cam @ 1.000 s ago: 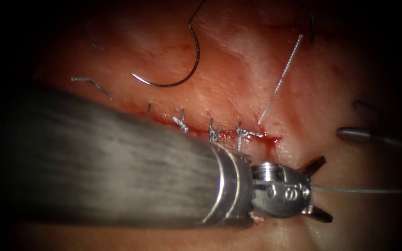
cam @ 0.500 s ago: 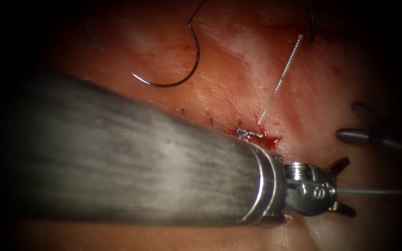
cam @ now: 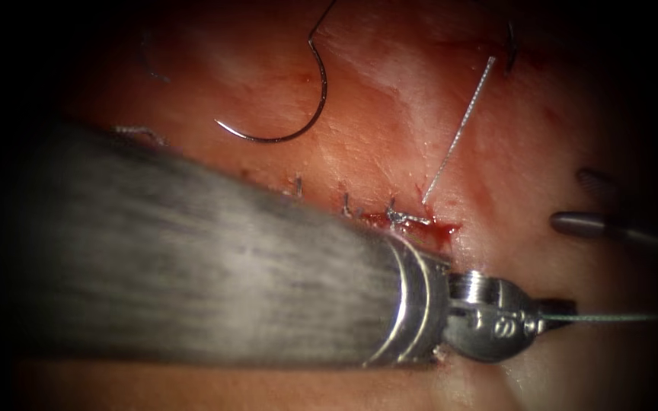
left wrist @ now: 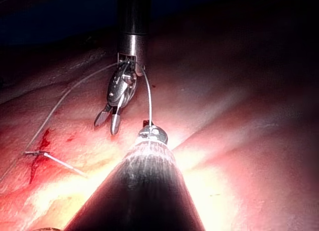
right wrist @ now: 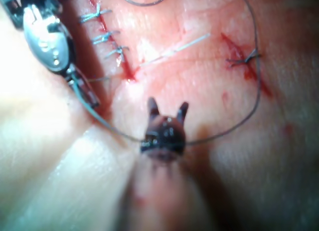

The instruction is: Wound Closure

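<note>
The left gripper (cam: 554,318) is clamped on the thread (cam: 618,317); the right gripper (right wrist: 168,109) is apart, holding nothing. The needle (cam: 298,106) lies free on the tissue (cam: 390,106), above the cut (cam: 420,222).

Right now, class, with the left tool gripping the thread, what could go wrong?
The left tool, shut on the thread, could tear the tissue at the cut. The needle lies loose above the cut, not in tissue; it might get dragged. The right tool, open and empty, could snag thread.

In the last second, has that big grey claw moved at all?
Yes. The left claw has slid rightward, past the stitched cut, and closed on the thread. The needle lies loose on the tissue.
</note>
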Robot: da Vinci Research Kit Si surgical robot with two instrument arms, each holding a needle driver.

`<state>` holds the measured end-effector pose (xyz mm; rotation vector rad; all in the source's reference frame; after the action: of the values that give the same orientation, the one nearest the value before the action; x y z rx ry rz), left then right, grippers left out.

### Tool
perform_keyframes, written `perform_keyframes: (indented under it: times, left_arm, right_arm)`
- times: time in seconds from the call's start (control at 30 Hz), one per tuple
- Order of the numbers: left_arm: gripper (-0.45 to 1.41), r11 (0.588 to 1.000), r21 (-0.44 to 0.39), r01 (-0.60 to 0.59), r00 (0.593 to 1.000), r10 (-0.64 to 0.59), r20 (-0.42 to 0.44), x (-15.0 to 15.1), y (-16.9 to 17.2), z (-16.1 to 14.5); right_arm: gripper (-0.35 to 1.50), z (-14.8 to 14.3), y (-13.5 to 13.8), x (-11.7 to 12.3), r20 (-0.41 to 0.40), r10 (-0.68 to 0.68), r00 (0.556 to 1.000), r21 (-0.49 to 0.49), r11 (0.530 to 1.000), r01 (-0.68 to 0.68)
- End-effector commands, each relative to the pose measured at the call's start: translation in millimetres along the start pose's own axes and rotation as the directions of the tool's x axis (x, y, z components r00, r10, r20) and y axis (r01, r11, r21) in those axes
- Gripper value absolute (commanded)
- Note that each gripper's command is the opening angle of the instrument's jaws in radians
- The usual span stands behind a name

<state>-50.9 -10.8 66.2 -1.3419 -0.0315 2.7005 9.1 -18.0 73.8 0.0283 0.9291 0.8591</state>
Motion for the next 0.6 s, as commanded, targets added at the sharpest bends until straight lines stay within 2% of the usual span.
perform_keyframes:
  times: [0.03,0.1,0.23,0.43,0.5,0.6]
  left_arm:
    - [-0.45,1.000,0.004,0.001,1.000,-0.001,-0.012,-0.2,0.2,-0.1]
    - [-0.45,1.000,0.006,-0.022,0.999,0.022,-0.046,-1.2,0.5,-2.1]
    - [-0.45,0.998,0.020,-0.058,0.995,0.059,-0.082,-2.5,0.7,-3.4]
    - [-0.45,0.990,-0.022,-0.138,0.977,0.132,-0.167,-7.0,0.6,-3.9]
    - [-0.45,0.985,-0.058,-0.163,0.970,0.149,-0.193,-9.1,0.6,-3.7]
    - [-0.45,0.978,-0.082,-0.194,0.962,0.173,-0.213,-11.4,0.3,-3.7]
  right_arm:
    - [1.31,0.7,-0.5,-0.4,-0.002,0.000,1.000,0.003,1.000,0.000]
    - [1.31,0.7,-1.0,-0.6,-0.001,-0.003,1.000,0.040,0.999,0.003]
    - [1.28,0.9,-2.1,-1.2,-0.002,-0.012,1.000,0.084,0.996,0.012]
    - [1.18,0.9,-4.7,-1.6,-0.043,-0.121,0.992,0.204,0.971,0.127]
    - [1.06,0.8,-5.5,-1.0,-0.087,-0.210,0.974,0.263,0.938,0.225]
    - [0.99,1.0,-6.4,0.4,-0.177,-0.317,0.932,0.317,0.878,0.359]
